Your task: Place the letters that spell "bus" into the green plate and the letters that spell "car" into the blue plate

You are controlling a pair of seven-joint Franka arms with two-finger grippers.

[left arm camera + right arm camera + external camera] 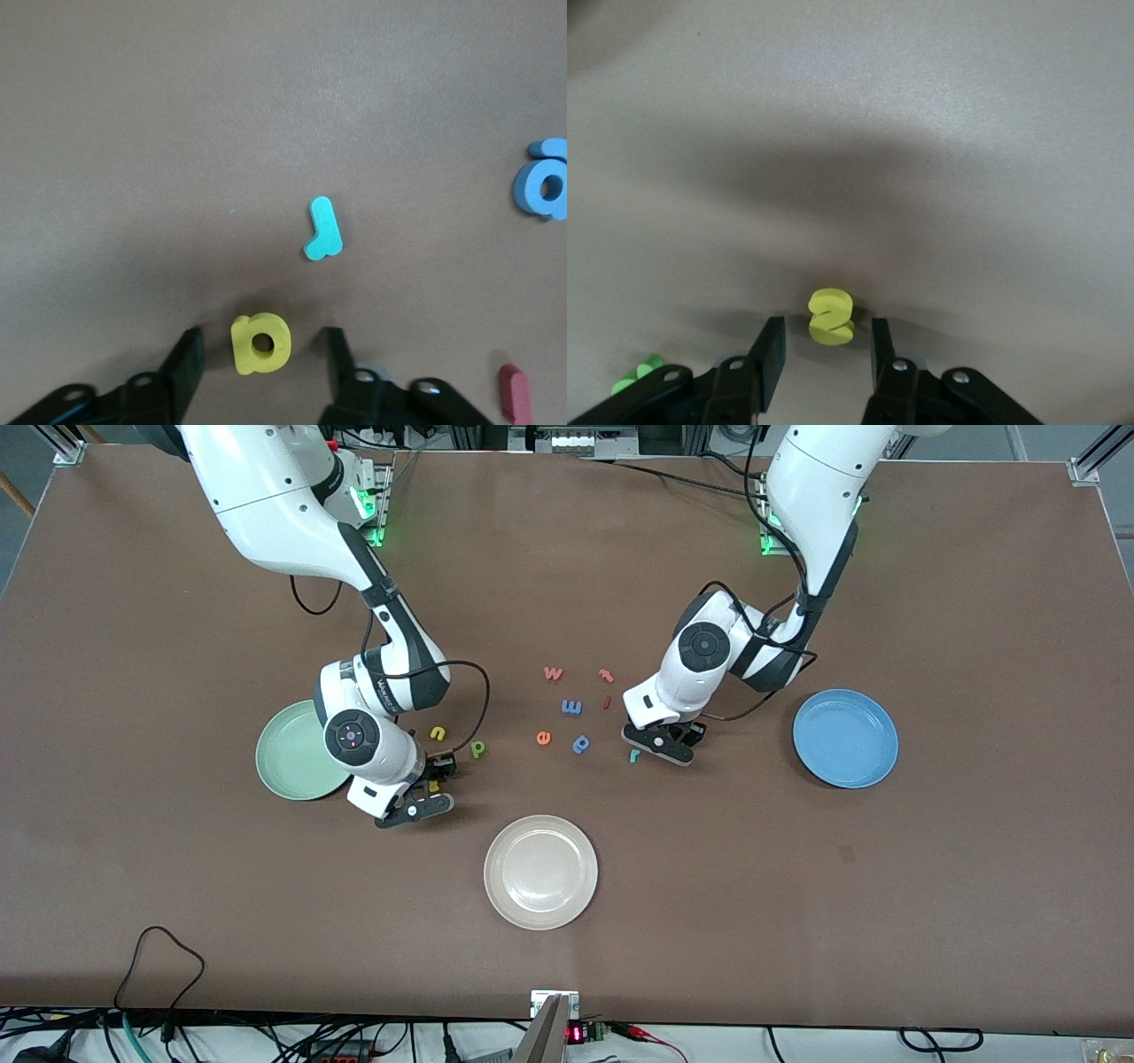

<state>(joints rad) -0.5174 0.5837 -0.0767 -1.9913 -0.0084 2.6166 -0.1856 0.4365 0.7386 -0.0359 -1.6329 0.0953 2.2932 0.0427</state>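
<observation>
"a" between left fingers; "s" between right fingers.

Brown table w/ mint-green plate showing toward right arm's end, sky-blue plate toward left arm's end, cream-white plate sitting nearest front cam. Letters showing: yellow u, dark green p, yellow s, yellow a, teal r, blue p, blue m, orange e, red w. Arms showing white w/ black fingers.
</observation>
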